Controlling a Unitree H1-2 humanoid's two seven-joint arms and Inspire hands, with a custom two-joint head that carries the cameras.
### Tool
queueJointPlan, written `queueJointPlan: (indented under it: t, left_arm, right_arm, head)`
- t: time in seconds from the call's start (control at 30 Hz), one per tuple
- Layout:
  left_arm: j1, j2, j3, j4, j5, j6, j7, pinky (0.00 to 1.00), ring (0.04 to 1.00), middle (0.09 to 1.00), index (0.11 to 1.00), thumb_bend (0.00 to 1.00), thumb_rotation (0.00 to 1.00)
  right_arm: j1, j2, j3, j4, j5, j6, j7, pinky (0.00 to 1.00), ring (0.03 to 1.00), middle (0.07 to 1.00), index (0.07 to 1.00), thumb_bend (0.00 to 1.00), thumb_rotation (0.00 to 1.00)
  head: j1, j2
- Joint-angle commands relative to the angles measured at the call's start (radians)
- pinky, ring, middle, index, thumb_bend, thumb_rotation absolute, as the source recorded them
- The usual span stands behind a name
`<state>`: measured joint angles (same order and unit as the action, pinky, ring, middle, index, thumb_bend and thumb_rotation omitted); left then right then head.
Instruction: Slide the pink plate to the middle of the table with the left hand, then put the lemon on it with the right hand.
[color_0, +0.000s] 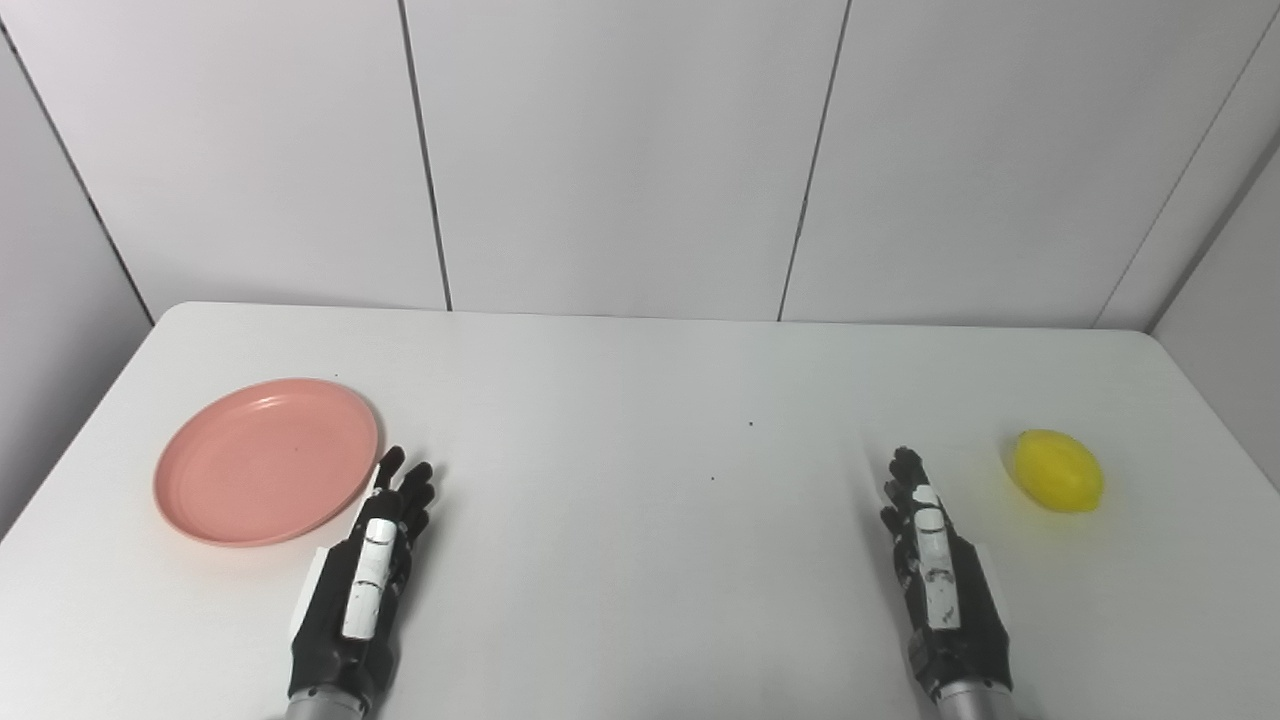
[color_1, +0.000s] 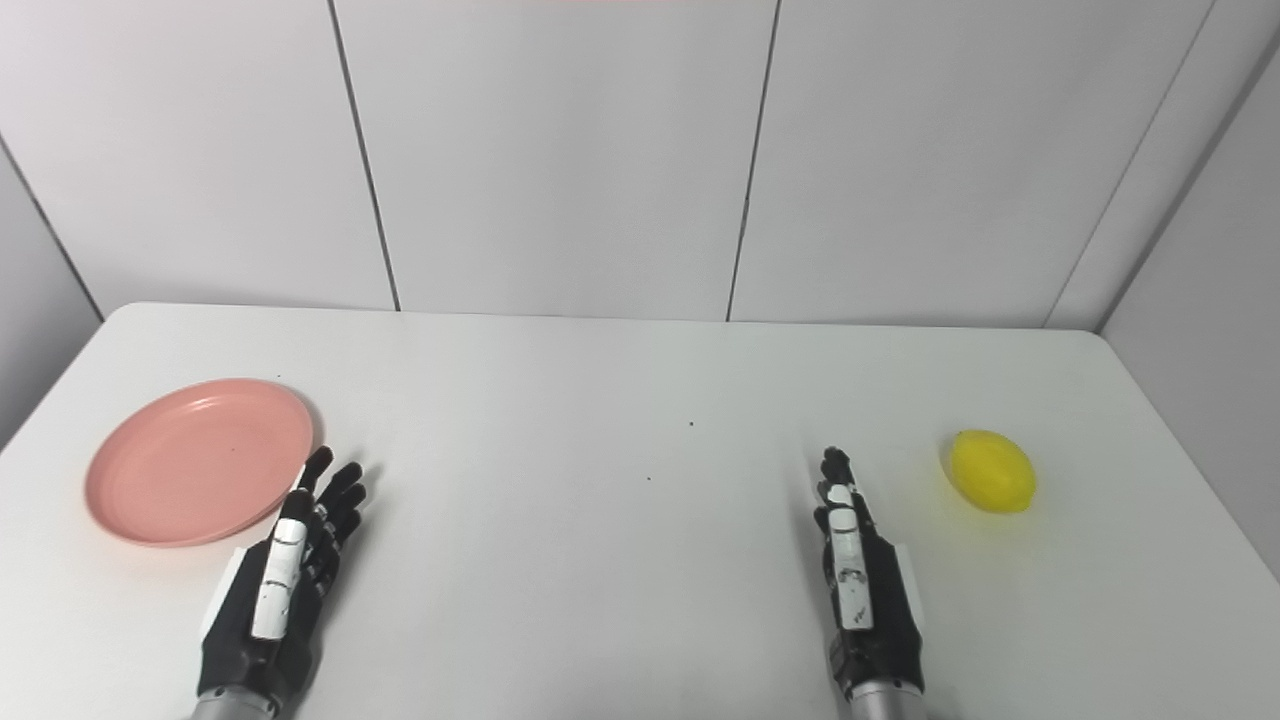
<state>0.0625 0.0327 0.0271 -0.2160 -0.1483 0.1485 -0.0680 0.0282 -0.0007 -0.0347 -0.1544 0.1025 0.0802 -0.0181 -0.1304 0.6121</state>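
We see both arms cut off at the bottom edge, just behind the left hand and the right hand. The near edge of the white table lies outside the picture. Two tiny dark specks mid-table are too small to identify.

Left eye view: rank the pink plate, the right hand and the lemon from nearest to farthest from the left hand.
1. Pink plate, just beside the left hand, on its left.
2. Right hand, across the table's near side.
3. Lemon, far right.
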Motion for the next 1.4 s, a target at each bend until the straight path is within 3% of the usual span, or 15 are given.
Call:
queueJointPlan:
  t: [0.0,0.33,1.0,1.13,1.37]
  left_arm:
    - [-0.006,0.013,0.0,-0.01,-0.008,0.017,-0.01,1.0,0.958,0.948,0.969,0.76,0.9]
    - [-0.015,0.026,0.0,-0.015,-0.027,0.032,-0.012,1.0,0.963,0.955,0.978,0.76,0.9]
    - [-0.022,0.025,-0.006,-0.019,-0.02,0.042,-0.008,1.0,0.96,0.956,0.985,0.77,0.89]
    - [-0.023,0.023,-0.007,-0.017,-0.019,0.038,-0.009,1.0,0.96,0.956,0.985,0.77,0.89]
    - [-0.009,0.003,-0.03,-0.005,0.01,0.015,0.001,1.0,0.957,0.947,0.977,0.78,0.9]
  right_arm:
    - [-0.008,0.011,0.009,-0.019,0.005,0.051,0.004,1.0,0.99,0.973,0.948,0.71,0.98]
    - [-0.017,0.017,0.009,-0.037,-0.001,0.078,0.0,1.0,0.98,0.963,0.947,0.7,0.98]
    - [-0.024,0.009,0.0,-0.046,0.027,0.097,0.006,1.0,0.99,0.981,0.958,0.72,0.96]
    - [-0.025,0.003,0.002,-0.036,0.026,0.085,0.007,1.0,0.986,0.977,0.956,0.72,0.97]
    - [-0.007,-0.027,-0.005,-0.021,0.055,0.055,0.038,1.0,1.0,0.995,0.97,0.71,0.99]
  head:
    - [-0.014,0.01]
    - [-0.012,0.04]
    - [-0.001,0.054]
    - [0.009,0.047]
    - [0.104,-0.009]
